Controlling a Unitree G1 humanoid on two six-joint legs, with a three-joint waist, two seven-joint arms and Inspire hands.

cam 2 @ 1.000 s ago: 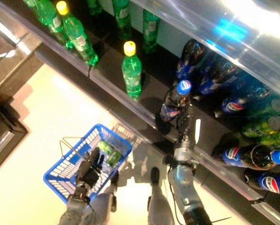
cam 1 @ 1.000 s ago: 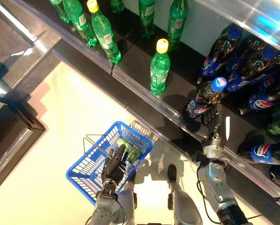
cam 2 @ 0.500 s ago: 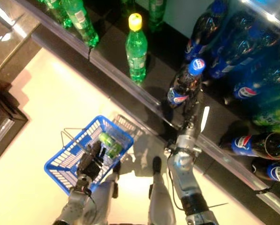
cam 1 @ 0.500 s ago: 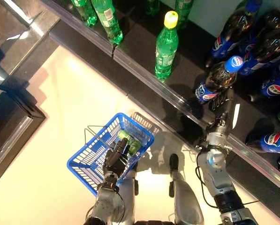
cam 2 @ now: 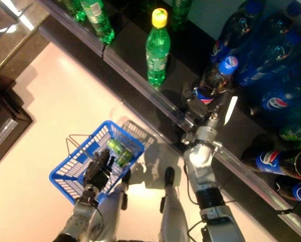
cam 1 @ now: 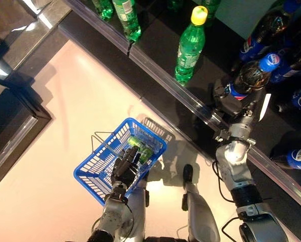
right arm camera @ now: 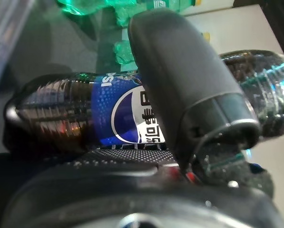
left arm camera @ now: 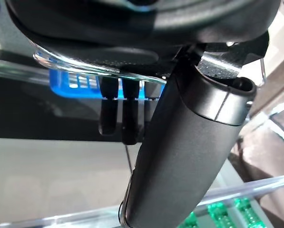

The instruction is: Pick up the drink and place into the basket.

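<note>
A dark cola bottle [cam 1: 251, 78] with a blue cap and blue label stands on the black shelf at the right. My right hand [cam 1: 230, 102] is open round its lower body. In the right wrist view the thumb [right arm camera: 180, 80] lies across the bottle's label [right arm camera: 108, 118], with the bottle against the palm. My left hand [cam 1: 124, 169] is shut on the thin wire handles of the blue basket [cam 1: 97, 171] and holds it low at the left, off the floor. Green drinks [cam 1: 140, 148] lie in the basket.
A green bottle with a yellow cap [cam 1: 188, 45] stands on the shelf left of the cola bottle. More cola bottles [cam 1: 296, 98] crowd the shelf's right end. A clear rail [cam 1: 190, 103] runs along the shelf's front edge. A dark cabinet [cam 1: 14, 121] stands at the left.
The camera has shifted. My right hand has reached further onto the shelf and is open round the cola bottle's lower body. The blue basket hangs as before.
</note>
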